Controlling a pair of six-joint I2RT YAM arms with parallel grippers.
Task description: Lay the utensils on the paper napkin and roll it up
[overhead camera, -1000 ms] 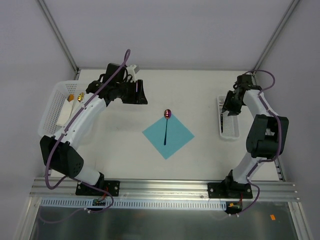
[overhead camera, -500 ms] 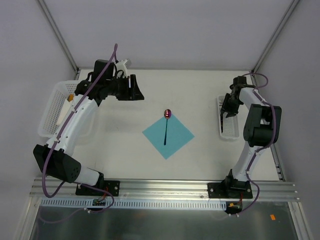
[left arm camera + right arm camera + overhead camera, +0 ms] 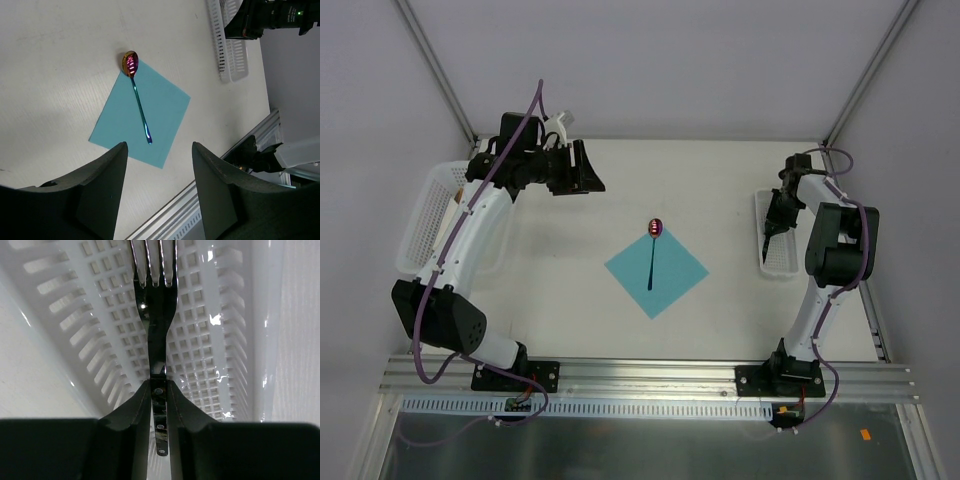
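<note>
The teal paper napkin (image 3: 657, 268) lies flat as a diamond at the table's middle, also in the left wrist view (image 3: 145, 115). A slim spoon (image 3: 652, 250) with a purplish-pink head lies on it, its head just over the far corner (image 3: 131, 63). My left gripper (image 3: 584, 170) is open and empty, raised at the far left, well away from the napkin (image 3: 159, 150). My right gripper (image 3: 769, 232) is down inside the white tray (image 3: 782, 262). It is shut on the handle of a shiny fork (image 3: 159, 315), whose tines point away (image 3: 159, 386).
A white basket (image 3: 424, 222) stands at the left edge, partly hidden by my left arm. The narrow white tray also shows in the left wrist view (image 3: 231, 55). Metal frame posts rise at the back corners; a rail runs along the near edge.
My left arm has swung back and to the left, away from the napkin. My right gripper has shifted slightly over the white tray. The spoon and napkin have not moved.
</note>
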